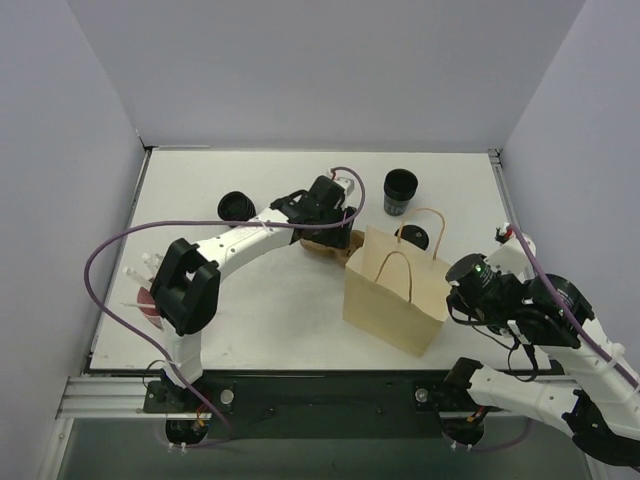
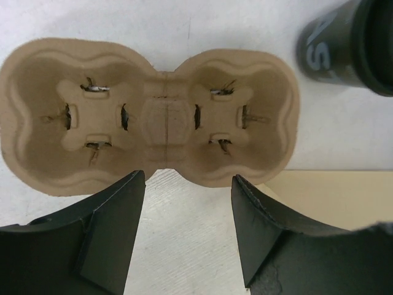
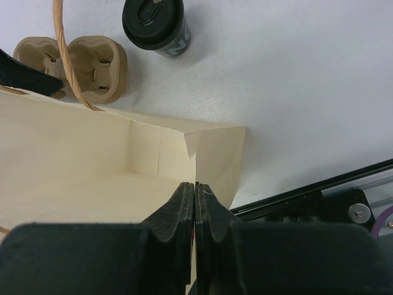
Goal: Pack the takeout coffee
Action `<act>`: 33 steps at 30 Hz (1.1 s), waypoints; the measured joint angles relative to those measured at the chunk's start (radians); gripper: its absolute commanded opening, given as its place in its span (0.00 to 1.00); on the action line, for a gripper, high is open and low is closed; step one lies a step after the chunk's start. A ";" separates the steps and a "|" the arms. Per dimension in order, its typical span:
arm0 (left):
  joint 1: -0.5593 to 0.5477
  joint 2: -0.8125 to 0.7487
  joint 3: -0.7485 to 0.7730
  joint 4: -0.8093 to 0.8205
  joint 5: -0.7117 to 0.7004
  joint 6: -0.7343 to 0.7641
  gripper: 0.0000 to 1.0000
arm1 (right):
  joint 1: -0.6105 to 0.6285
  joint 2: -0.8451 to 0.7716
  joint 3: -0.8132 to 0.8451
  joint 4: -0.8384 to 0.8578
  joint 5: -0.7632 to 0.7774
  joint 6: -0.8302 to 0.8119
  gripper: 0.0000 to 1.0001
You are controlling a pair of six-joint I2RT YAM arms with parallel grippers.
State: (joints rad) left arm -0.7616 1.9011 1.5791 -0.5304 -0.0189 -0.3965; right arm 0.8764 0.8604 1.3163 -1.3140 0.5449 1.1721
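my left claw (image 2: 187, 179) spread over pulp carrier (image 2: 166, 117) | my right claw (image 3: 194, 187) clenched on paper bag (image 3: 92, 160) rim | takeout coffee (image 3: 153, 21) near carrier

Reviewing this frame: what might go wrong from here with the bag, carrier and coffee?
1. The right hand is shut on just one edge of the paper bag; a pull may tilt or crumple it.
2. The takeout coffee stands near the bag's far side; a shifted bag might knock it over.
3. The left hand is open beside the empty pulp carrier, a light piece that may slide when gripped.
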 measured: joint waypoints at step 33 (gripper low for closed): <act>0.007 0.168 0.109 0.003 -0.008 0.101 0.66 | -0.001 -0.037 -0.030 -0.003 0.016 0.004 0.02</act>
State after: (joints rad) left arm -0.7547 2.0689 1.6886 -0.5274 -0.0269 -0.2951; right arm 0.8757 0.8234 1.2861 -1.3174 0.5610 1.1759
